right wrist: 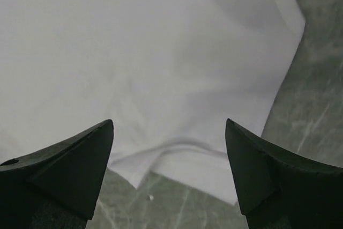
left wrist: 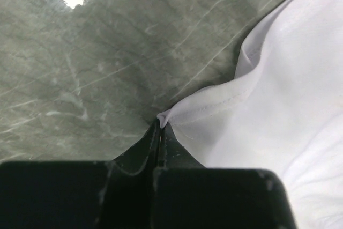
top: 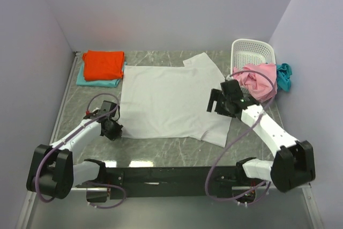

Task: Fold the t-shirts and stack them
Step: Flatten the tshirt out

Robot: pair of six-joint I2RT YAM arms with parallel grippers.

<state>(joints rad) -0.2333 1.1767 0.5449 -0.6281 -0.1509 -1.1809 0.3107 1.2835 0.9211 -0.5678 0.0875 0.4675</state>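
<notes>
My left gripper (left wrist: pixel 159 126) is squeezed tight on the near left corner of the big white t-shirt (top: pixel 166 97). That arm is bent and low. My right gripper (right wrist: pixel 169 124) is wide open, hanging above the shirt's right edge. The shirt lies flat on the table (top: pixel 69 105).
</notes>
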